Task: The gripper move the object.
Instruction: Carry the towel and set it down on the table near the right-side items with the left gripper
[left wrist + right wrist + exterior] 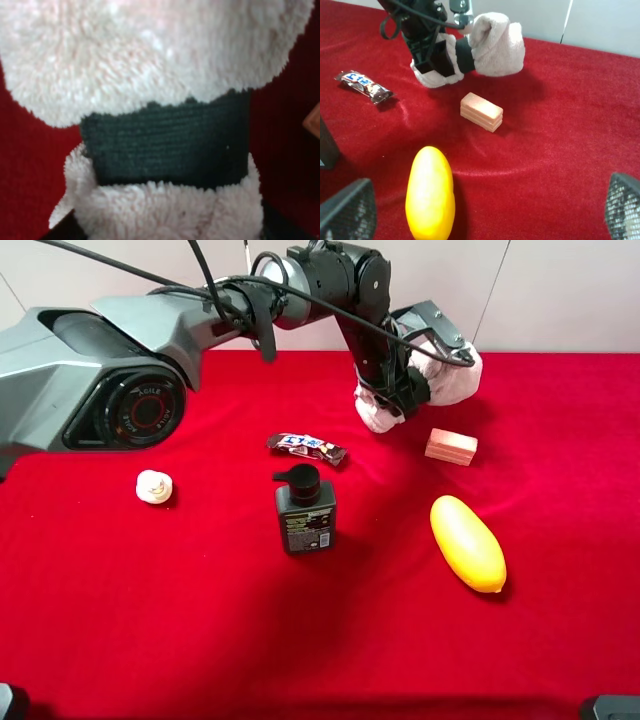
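Left tool (pixel 398 392) clamped tight on pink towel (pixel 452 372) at its black band (pixel 165 145), arm stretched over to tabletop (pixel 150 620) far edge, right of centre. Tabletop red, pale wall behind. Left wrist view: mostly towel. Right wrist view: right tool (pixel 485 207) wide apart, empty.

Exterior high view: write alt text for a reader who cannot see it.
The left gripper clamps a pale pink rolled towel at the back of a red table. In front are a pink soap bar, a yellow fruit, a black pump bottle, a candy bar and a small white cap.
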{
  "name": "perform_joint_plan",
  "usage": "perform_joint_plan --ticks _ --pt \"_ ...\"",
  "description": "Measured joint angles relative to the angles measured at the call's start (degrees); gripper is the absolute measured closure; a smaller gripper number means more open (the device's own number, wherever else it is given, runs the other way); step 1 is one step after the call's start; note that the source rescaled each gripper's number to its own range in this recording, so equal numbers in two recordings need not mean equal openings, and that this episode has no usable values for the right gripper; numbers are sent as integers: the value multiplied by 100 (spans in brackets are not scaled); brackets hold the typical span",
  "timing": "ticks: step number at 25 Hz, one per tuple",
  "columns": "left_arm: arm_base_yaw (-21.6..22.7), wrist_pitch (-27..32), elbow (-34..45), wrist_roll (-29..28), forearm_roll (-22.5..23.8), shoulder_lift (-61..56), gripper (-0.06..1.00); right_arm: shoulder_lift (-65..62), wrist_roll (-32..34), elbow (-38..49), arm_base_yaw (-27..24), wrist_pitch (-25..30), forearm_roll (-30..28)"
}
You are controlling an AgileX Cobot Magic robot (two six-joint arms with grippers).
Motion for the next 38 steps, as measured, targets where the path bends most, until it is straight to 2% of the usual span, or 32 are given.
perform_joint_plan --ticks 30,38 --pt "0 -346 41 181 0 0 93 0 0 0 0 0 0" --pt "0 -416 41 192 -6 0 55 0 0 0 0 0 0"
